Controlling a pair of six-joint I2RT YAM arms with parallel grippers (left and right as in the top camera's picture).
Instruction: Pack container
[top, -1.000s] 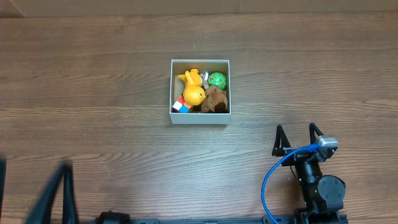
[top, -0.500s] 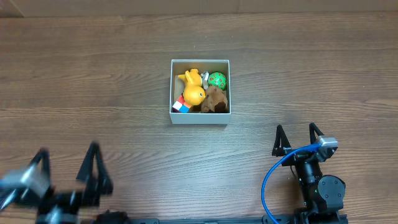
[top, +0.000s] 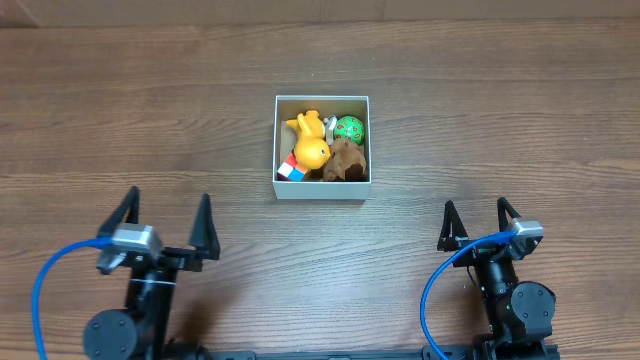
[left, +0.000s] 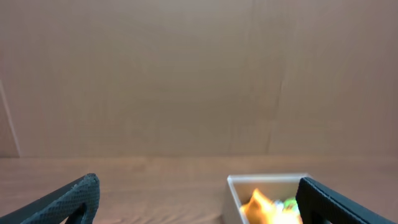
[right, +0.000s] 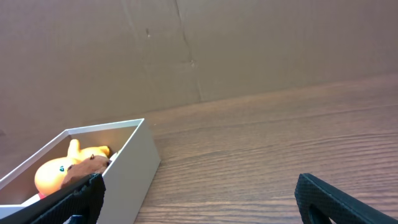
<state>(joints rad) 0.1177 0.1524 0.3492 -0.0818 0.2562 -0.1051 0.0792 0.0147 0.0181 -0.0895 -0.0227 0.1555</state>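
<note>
Container (top: 322, 190) dead centre, and both claws are well short of it! Near left, the left gripper (top: 168, 196) has its fingers spread wide and grips nothing. Near right, the right gripper (top: 476, 204) matches it, jaws apart and empty. Further out on the wooden table (top: 150, 100), the container holds a yellow toy (top: 312, 150), a brown toy (top: 345, 160) touching it, a green ball (top: 349, 128), a small grey-white toy and a red, white and blue block (top: 291, 171).

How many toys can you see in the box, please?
5: yellow toy left of centre, green ball far right, brown toy near right, striped block near left, small grey-white toy between yellow toy and ball; more may hide beneath.
</note>
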